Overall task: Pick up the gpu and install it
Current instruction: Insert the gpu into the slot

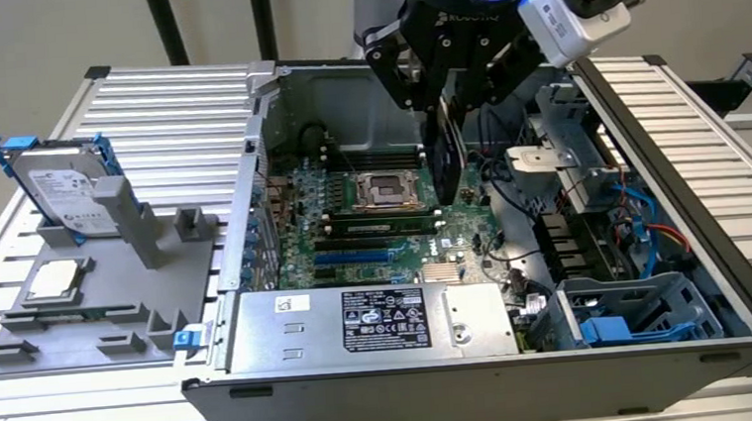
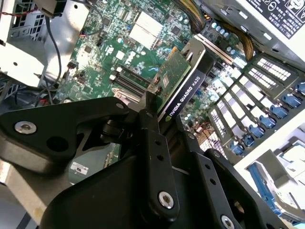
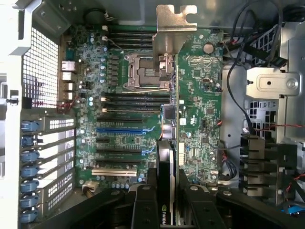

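Note:
My gripper [image 1: 448,106] hangs over the open computer case [image 1: 690,159], shut on the gpu [image 1: 448,161]. The card stands on edge under the fingers, above the green motherboard [image 1: 350,227], just to the exterior view's right of the CPU socket [image 1: 382,192]. In the second wrist view the gripper [image 2: 169,121] clamps the gpu [image 2: 183,78] between its green board face and its black shroud. In the first wrist view the gripper [image 3: 167,193] holds the gpu [image 3: 167,143] edge-on, its silver bracket [image 3: 175,24] at the far end, and the expansion slots [image 3: 121,130] lie beside it.
A grey fixture [image 1: 104,299] on the exterior view's left carries a hard drive [image 1: 68,187] in a blue frame and a processor [image 1: 56,280]. The power supply [image 1: 357,321] fills the case's near side. Loose cables [image 1: 642,217] and drive cages sit on the right. Blue slot latches [image 3: 28,157] line one wall.

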You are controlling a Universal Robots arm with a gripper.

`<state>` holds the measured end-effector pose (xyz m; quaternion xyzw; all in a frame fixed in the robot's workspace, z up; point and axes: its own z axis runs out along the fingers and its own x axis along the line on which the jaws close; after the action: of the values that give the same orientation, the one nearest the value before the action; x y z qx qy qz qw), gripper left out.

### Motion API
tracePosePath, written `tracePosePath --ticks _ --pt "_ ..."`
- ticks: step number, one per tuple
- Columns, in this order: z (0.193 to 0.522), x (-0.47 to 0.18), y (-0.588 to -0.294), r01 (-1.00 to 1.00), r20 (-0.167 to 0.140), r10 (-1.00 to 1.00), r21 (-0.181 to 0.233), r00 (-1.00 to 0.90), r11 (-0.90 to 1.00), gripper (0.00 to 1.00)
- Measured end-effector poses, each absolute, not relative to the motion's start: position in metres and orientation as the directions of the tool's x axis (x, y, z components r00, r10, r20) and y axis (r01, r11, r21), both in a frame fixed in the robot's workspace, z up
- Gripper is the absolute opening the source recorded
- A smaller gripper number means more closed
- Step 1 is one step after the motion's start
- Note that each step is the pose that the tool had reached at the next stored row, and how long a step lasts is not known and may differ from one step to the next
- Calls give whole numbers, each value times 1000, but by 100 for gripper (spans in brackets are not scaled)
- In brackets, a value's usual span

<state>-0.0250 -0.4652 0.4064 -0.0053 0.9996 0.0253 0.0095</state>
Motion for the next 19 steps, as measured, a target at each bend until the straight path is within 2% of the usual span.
tracePosePath --ticks 19 --pt "406 -25 -465 -126 -19 -126 51 -992 991 0"
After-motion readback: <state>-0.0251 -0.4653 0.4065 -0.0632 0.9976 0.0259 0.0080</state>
